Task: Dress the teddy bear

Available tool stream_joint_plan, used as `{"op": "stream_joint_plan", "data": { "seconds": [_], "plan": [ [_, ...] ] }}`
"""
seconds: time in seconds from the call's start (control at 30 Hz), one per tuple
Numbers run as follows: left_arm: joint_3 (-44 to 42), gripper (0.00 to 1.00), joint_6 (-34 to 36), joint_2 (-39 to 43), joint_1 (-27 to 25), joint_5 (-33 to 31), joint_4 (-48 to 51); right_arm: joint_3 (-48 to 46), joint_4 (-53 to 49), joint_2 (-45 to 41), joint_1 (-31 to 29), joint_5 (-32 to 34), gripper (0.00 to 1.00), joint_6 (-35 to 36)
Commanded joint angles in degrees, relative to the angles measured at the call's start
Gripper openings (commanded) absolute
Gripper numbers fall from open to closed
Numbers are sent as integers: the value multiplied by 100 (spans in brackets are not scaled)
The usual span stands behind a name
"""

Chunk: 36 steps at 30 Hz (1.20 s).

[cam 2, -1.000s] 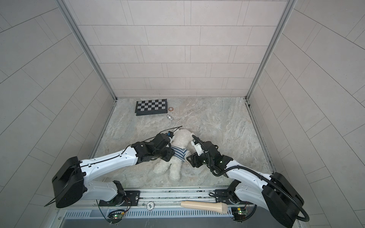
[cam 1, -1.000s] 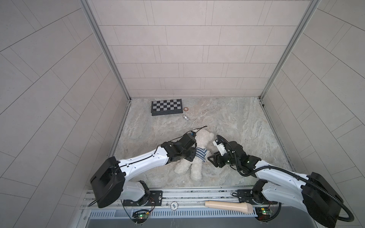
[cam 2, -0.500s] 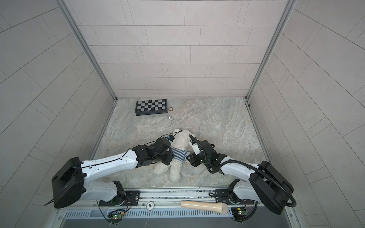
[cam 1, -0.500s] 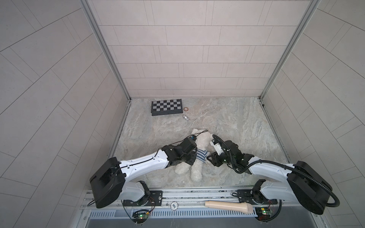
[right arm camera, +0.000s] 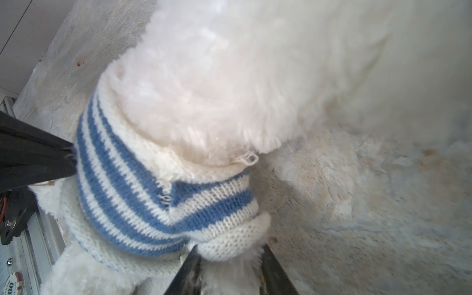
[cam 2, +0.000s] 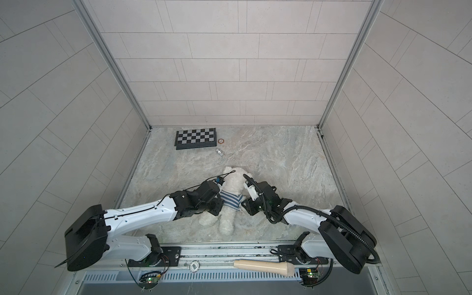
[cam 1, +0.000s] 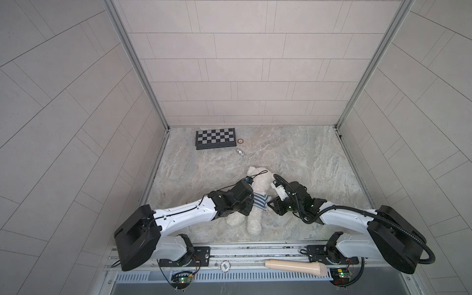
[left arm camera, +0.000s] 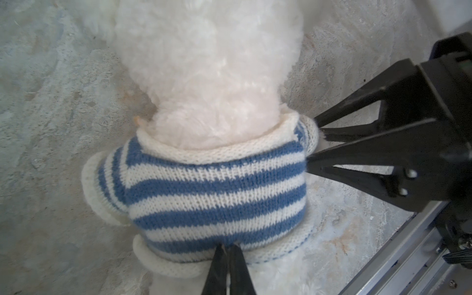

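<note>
White teddy bear (cam 1: 260, 180), face hidden.

teddy bear (cam 1: 260, 182) on table (cam 1: 306, 166), sweater (cam 1: 259, 200) on bear, left claw (cam 1: 251, 204) left of it, right claw (cam 1: 269, 203) right, chessboard (cam 1: 215, 138) behind

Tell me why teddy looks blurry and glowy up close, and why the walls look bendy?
In the right wrist view the teddy bear sits too near the lens, so its fur blurs and washes out white, while the striped sweater is sharp; in the left wrist view the knit is crisp; in both top views the wide lens curves the tile lines on the side wall.
</note>
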State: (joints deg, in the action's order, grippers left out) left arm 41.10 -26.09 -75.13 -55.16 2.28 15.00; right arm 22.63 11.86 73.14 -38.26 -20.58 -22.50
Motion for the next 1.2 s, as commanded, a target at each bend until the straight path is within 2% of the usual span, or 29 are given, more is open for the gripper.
{"op": "stream_joint_plan", "data": {
  "seconds": [0.0, 0.2, 0.4, 0.8, 0.97, 1.17],
  "plan": [
    [-204, 0, -19, 112, -79, 79, 301, 98, 28, 144, -28, 122, 35, 3],
    [-341, 0, 16, 342, -84, 89, 477, 293, -349, 351, -24, 326, 29, -107],
    [-512, 0, -42, 535, -83, 80, 441, 347, -343, 465, -32, 247, 26, -162],
    [-539, 1, -198, 339, -136, 166, 16, 299, -783, -279, -41, 400, 27, -122],
    [-527, 18, -169, 650, -81, 206, 54, 309, -985, -553, -42, 452, 34, -132],
    [-587, 33, -194, 1096, 335, 599, -37, 478, -1385, -1199, -123, 542, 41, 116]
  ]
}}
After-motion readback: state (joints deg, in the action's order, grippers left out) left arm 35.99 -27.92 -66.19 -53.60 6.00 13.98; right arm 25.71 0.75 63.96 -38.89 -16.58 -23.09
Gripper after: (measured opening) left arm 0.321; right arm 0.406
